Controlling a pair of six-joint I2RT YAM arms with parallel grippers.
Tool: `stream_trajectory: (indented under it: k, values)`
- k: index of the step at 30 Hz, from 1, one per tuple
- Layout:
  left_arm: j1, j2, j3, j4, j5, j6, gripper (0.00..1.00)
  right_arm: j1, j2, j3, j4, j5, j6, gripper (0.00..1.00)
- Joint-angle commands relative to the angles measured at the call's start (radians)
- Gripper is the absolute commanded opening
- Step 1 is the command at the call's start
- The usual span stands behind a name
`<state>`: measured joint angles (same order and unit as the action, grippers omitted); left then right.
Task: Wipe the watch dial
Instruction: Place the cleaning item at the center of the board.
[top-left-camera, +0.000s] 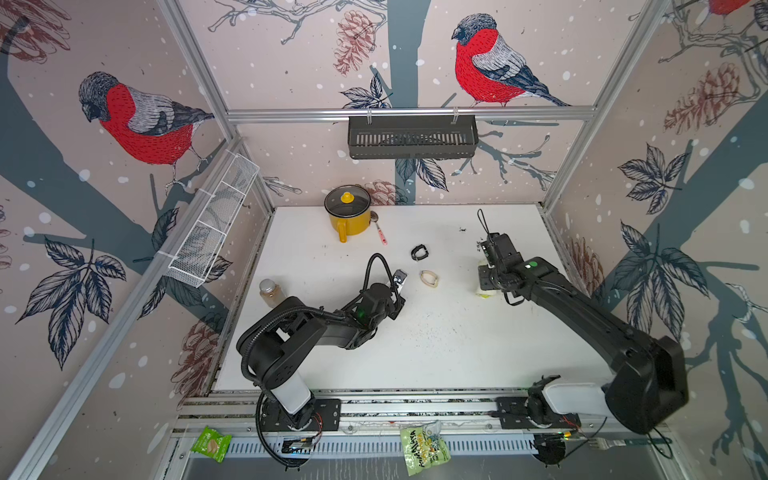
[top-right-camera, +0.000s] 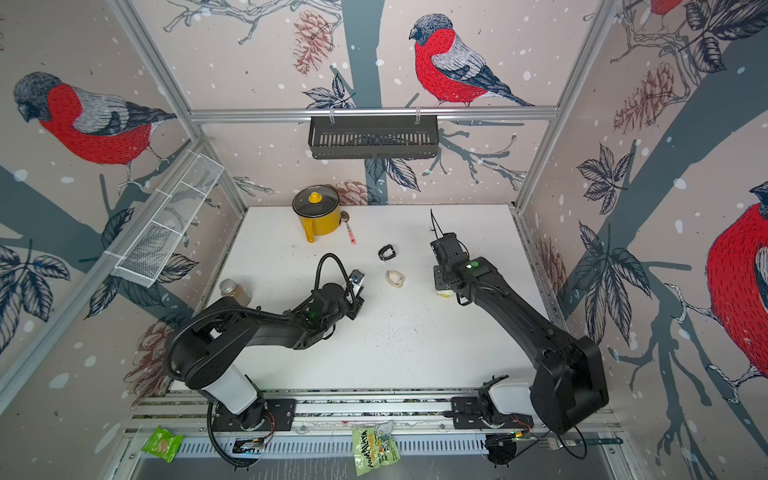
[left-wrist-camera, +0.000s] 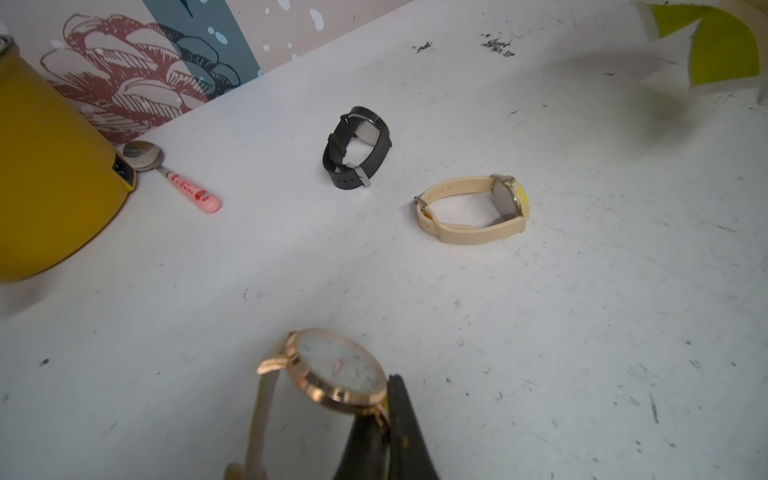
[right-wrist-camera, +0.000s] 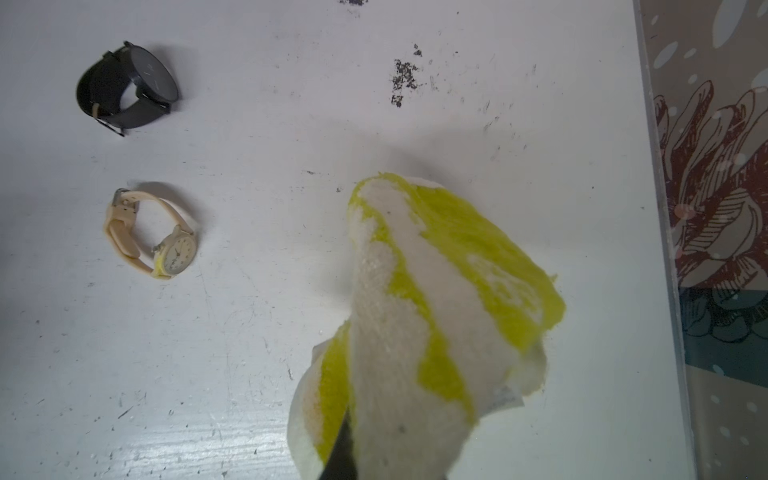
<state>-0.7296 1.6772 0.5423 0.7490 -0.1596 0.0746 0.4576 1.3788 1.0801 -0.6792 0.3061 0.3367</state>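
A rose-gold watch with a white dial (left-wrist-camera: 338, 368) and a tan strap is held up off the table by my left gripper (left-wrist-camera: 388, 401), which is shut on the case edge by the strap lug. In both top views the watch (top-left-camera: 400, 277) (top-right-camera: 356, 277) sits at the tip of the left arm, left of the table's middle. My right gripper (right-wrist-camera: 361, 457) is shut on a yellow-and-white cloth (right-wrist-camera: 436, 291), which drapes over its fingers and hides them. The cloth (top-left-camera: 486, 291) hangs at the right side of the table, well apart from the held watch.
A black watch (top-left-camera: 419, 252) and a beige watch (top-left-camera: 429, 278) lie on the table between the arms. A yellow lidded pot (top-left-camera: 348, 212) and a pink-handled spoon (top-left-camera: 380, 232) stand at the back. A small jar (top-left-camera: 270, 291) is at the left edge.
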Motion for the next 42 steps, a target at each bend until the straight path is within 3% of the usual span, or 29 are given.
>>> stream_trajectory:
  k: [1, 17, 20, 23, 26, 27, 29, 32, 33, 34, 42]
  values:
    - [0.015, 0.024, 0.013, 0.006, 0.015, -0.053, 0.0, 0.003, 0.069, 0.028, -0.007, 0.019, -0.02, 0.09]
    - [0.082, 0.139, 0.042, 0.043, 0.124, -0.127, 0.0, 0.027, 0.327, 0.154, 0.019, -0.036, -0.041, 0.13]
    - [0.085, 0.139, 0.043, 0.035, 0.126, -0.122, 0.02, 0.038, 0.355, 0.177, 0.018, -0.039, -0.042, 0.21]
    - [0.087, 0.14, 0.046, 0.023, 0.136, -0.109, 0.07, 0.047, 0.378, 0.194, 0.015, -0.041, -0.039, 0.36]
    - [0.087, 0.13, 0.047, 0.016, 0.129, -0.103, 0.17, 0.055, 0.388, 0.2, 0.017, -0.047, -0.039, 0.55]
    - [0.087, 0.123, 0.048, 0.011, 0.123, -0.105, 0.25, 0.058, 0.386, 0.2, 0.018, -0.045, -0.039, 0.61]
    - [0.087, 0.108, 0.046, 0.003, 0.124, -0.102, 0.59, 0.06, 0.382, 0.201, 0.017, -0.044, -0.038, 0.7]
    - [0.087, 0.088, 0.047, -0.007, 0.102, -0.1, 0.71, 0.066, 0.364, 0.206, 0.009, -0.036, -0.038, 0.81]
    - [0.087, 0.083, 0.045, -0.004, 0.089, -0.105, 0.97, 0.067, 0.352, 0.209, 0.006, -0.032, -0.035, 0.93]
    - [0.087, 0.074, 0.044, -0.002, 0.083, -0.106, 0.98, 0.07, 0.343, 0.211, 0.002, -0.028, -0.032, 1.0]
    - [0.087, -0.031, 0.023, -0.009, 0.064, -0.119, 0.98, 0.083, 0.237, 0.213, -0.026, -0.044, -0.024, 1.0]
